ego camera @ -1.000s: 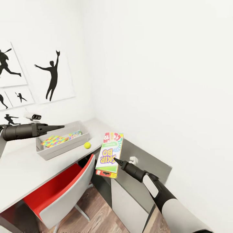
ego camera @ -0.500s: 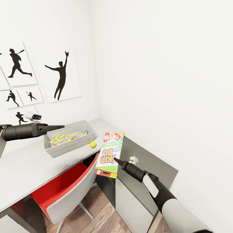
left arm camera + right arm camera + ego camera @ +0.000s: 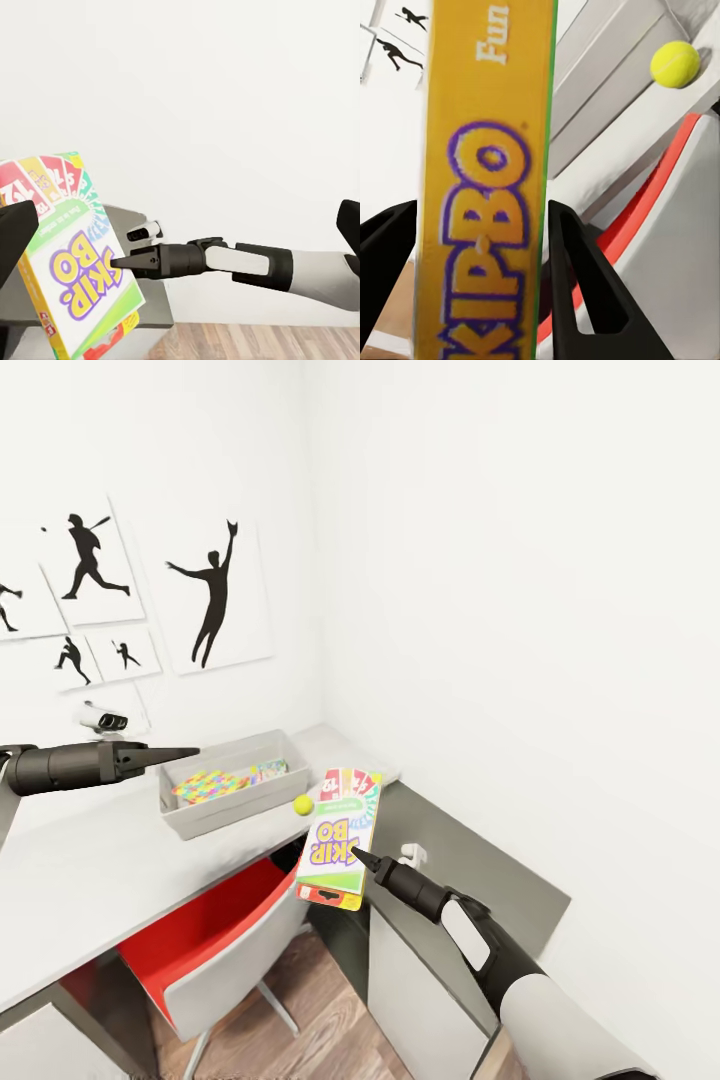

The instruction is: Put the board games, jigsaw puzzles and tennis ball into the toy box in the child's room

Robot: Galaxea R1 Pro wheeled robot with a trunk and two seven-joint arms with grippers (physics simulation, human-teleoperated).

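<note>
**Skip-Bo box in hand, toy box just ahead**

Right gripper (image 3: 362,857) has its two black fingers closed on the thin white-red-yellow board game box with the big purple letters (image 3: 340,838), pinching it across its thickness. In the right wrist view the orange spine of the box (image 3: 484,187) sits squarely between the fingers, one on each flat face. That explains the way it's carried: held edge-on and roughly upright in the air, over the gap between the desk and the lower dark grey-topped cabinet (image 3: 480,865), so it looks ready to be tipped down flat into a bin.

The shallow light-grey rectangular toy box (image 3: 232,788) sits on the pale grey-white desk top (image 3: 90,870), near its far corner by the wall. There's already a multicoloured jigsaw sheet (image 3: 210,784) lying inside it, with a small printed game box (image 3: 267,768) beside that. The yellow-green tennis ball (image 3: 303,805) rests on the desk just outside the bin's near wall, close to the desk's front edge, so my guess is that one's not done yet.

Left gripper (image 3: 185,753) points out level above the desk, near the bin's left end, with nothing in it. Its fingers are spread wide open, probably just parked out of the way.

A red-and-grey chair (image 3: 215,950) is tucked under the desk, right below the held box.
</note>
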